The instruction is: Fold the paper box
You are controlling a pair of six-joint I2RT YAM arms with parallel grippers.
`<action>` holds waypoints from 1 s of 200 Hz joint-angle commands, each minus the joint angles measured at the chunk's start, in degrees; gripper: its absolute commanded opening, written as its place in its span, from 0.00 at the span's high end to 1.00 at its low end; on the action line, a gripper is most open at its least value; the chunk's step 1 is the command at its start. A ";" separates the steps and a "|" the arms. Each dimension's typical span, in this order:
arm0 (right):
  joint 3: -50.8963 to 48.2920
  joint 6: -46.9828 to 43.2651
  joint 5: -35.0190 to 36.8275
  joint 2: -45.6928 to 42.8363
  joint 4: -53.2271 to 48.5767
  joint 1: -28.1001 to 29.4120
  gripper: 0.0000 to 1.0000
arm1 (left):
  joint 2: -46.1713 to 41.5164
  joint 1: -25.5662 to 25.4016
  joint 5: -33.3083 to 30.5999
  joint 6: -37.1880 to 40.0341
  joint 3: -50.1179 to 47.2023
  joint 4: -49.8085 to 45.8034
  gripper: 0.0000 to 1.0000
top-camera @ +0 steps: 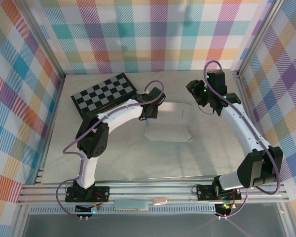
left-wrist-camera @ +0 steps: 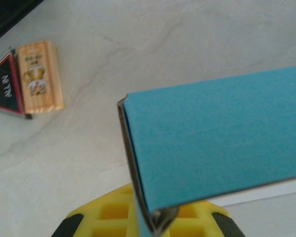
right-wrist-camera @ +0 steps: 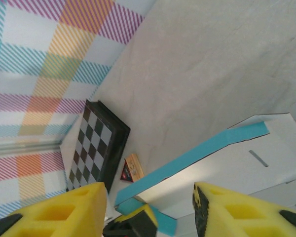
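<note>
Paper box [top-camera: 170, 123], thin turquoise card with a paler inside, stood partly folded mid-table with one long flap raised. Left gripper [left-wrist-camera: 148, 222], yellow gridded pads, was clamped on that flap's edge. Right gripper [right-wrist-camera: 149, 190] hovered above, fingers apart, empty. Black-and-grey checkerboard [top-camera: 104, 92] sat far-left on the marbled tabletop [top-camera: 138, 158].

Die-cut paper box [top-camera: 173, 129] of thin card, partly folded at mid-table, pale inner face up, short slit visible. Long flap [right-wrist-camera: 197, 155] along far edge raised upright, turquoise-blue outer face showing.
</note>
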 commanded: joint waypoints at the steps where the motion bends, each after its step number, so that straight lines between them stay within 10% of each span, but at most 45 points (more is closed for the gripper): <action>1: 2.76 -5.06 -2.82 3.34 -7.46 0.06 0.54 | -2.73 0.37 0.48 -2.30 0.83 -7.61 1.00; 105: 16.16 -14.55 -5.04 23.93 -13.89 -0.58 0.47 | -4.35 -0.77 -0.69 -2.24 -2.68 -3.40 1.00; 200: 11.48 -10.35 -7.58 21.76 -13.56 -0.24 0.50 | -3.56 -0.86 -0.49 -2.10 -2.43 -2.61 1.00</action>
